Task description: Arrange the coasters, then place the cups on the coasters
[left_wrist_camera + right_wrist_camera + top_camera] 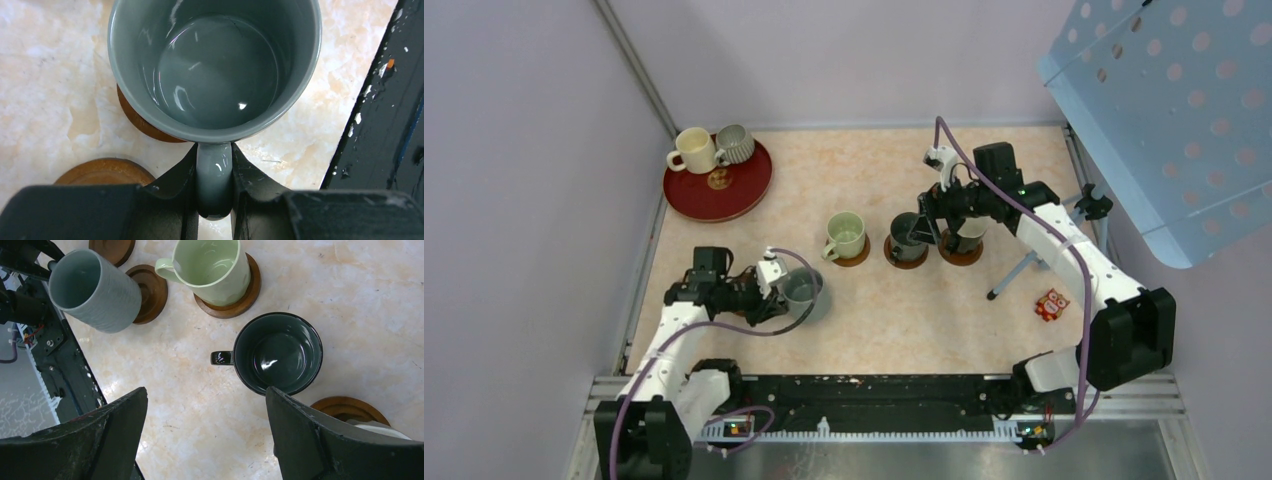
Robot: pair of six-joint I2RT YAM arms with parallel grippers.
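Over marbled tabletop (50, 75), left hand (214, 172) pinching handle of glossy grey mug (215, 75), right hand (206, 400) spread wide.

- Far left on the table (894, 320), we see a tray (724, 208) carrying two cups side by side: the left tray cup (692, 150) and the right tray cup (735, 144).
- Mid-table, three cups stand in a row, each on a coaster: row's left cup (845, 236) on the left coaster (856, 259), row's middle cup (907, 238) on the middle coaster (906, 264), row's right cup (969, 235) on the right coaster (964, 260).
- The right gripper (954, 225) hangs over the row's middle cup.
- Near left, in front of the row, the left gripper (776, 290) grips a fourth cup (804, 290) by its handle, over the edge of a first bare coaster (142, 125); a second bare coaster (102, 172) lies just beside.
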